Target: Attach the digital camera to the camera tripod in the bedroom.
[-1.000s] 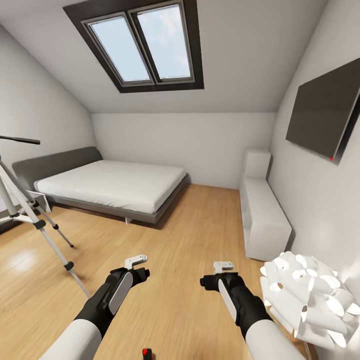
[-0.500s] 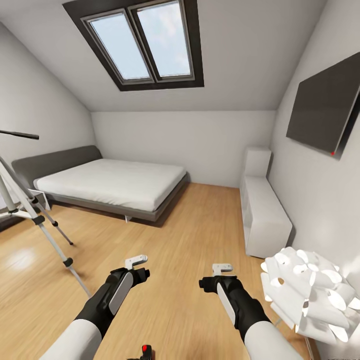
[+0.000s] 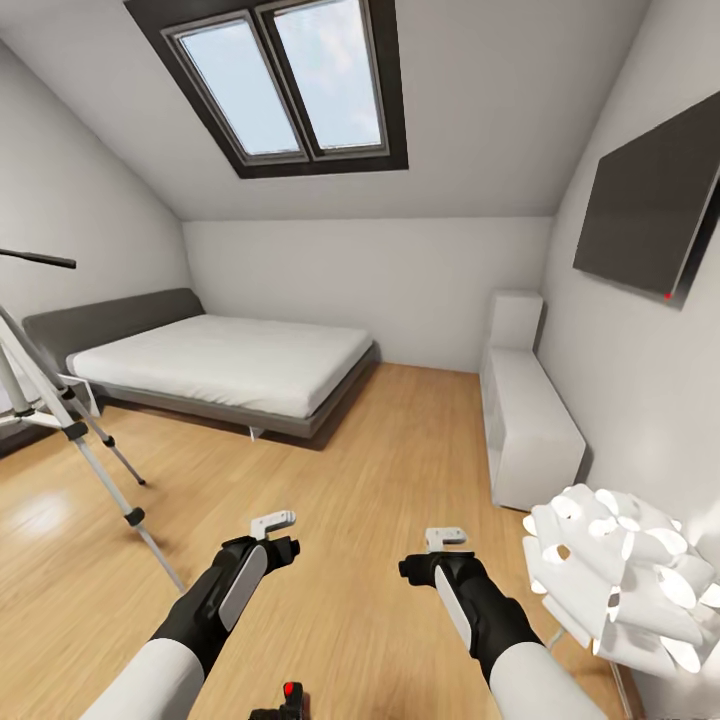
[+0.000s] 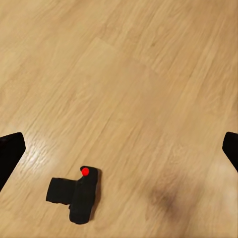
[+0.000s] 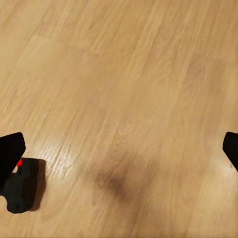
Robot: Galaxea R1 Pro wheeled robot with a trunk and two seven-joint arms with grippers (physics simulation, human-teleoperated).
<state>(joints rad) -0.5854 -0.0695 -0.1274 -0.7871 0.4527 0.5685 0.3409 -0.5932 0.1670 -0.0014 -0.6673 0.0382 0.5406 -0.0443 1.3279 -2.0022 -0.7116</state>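
- Black camera (image 3: 284, 702) sits on the wood floor (image 3: 380, 470) right under the robot; more of it shows now, since the view dipped.
- Both grippers, left (image 3: 271, 523) and right (image 3: 445, 537), hang spread wide, holding nothing.
- Tripod (image 3: 70, 425) stands well off left, so picking up comes first, I'd guess.

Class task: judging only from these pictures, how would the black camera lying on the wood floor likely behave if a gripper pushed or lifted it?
The digital camera looks small and rigid, so probably light. Its protruding lens may make it pivot when nudged. On the glossy floor it would likely slide, not roll.
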